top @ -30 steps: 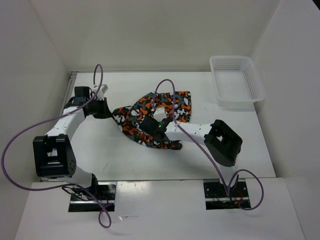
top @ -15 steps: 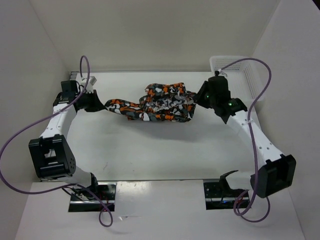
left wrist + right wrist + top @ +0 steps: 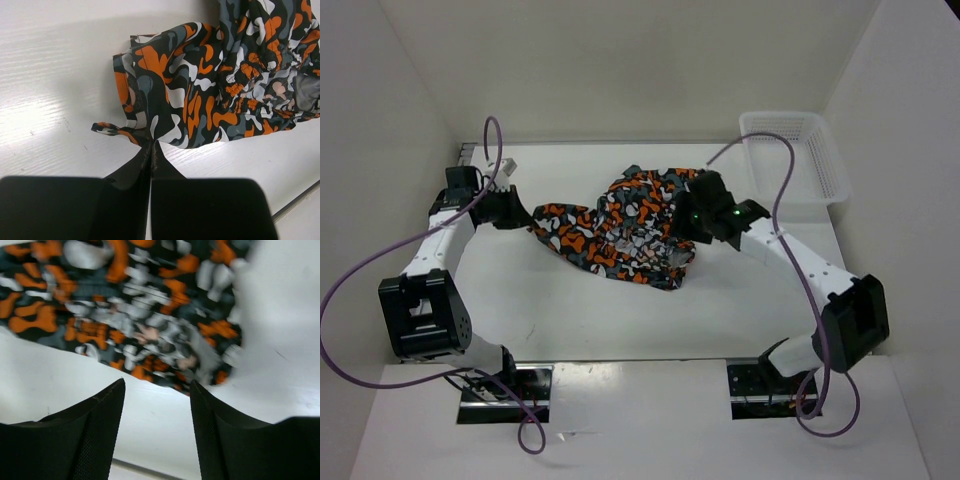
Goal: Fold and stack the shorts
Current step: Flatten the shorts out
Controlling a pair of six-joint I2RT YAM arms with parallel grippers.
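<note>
The shorts (image 3: 615,228) lie crumpled at the middle of the table, orange, grey, black and white camouflage print. My left gripper (image 3: 524,213) is at their left end, shut on a corner of the cloth. In the left wrist view the shut gripper (image 3: 151,143) pinches the gathered hem, and the rest of the shorts (image 3: 210,85) spreads beyond. My right gripper (image 3: 685,228) hovers over the right side of the shorts. It stands open (image 3: 157,390) with only bare table between the fingers and the shorts (image 3: 135,315) just past the tips.
A white mesh basket (image 3: 825,150) stands at the back right corner. White walls close the table at the left, back and right. Purple cables loop from both arms.
Half a second ago the shorts hung stretched between both grippers. The right gripper has since opened, let go of its end and moved left; the cloth has slumped onto the table.
</note>
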